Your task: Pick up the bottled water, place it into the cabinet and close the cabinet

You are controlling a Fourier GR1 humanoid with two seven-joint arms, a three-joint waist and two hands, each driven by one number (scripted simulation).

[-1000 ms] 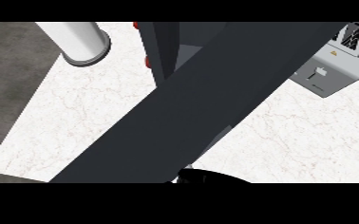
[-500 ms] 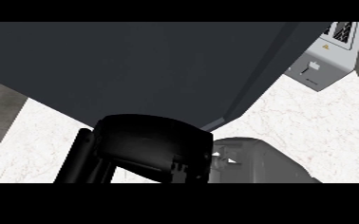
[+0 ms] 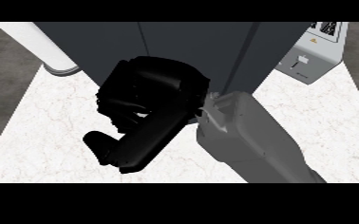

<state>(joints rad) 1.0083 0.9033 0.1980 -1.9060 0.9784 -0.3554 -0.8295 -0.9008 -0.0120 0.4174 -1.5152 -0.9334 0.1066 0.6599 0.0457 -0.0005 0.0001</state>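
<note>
Swung away since half a second ago, the cabinet door (image 3: 196, 52) looks nearly flush, my right hand (image 3: 151, 109) before it, open or clenched I cannot tell. No bottled water shows, presumably inside; closing step, next push the door fully shut

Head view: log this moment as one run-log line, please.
right hand: at dark cabinet front, grasp unclear | left hand: not in view | bottled water: not visible | counter: white cylinder left, grey appliance right

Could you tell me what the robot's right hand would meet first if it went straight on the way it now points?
Probably the dark grey cabinet front just beyond the black right hand; depth is unclear.
</note>
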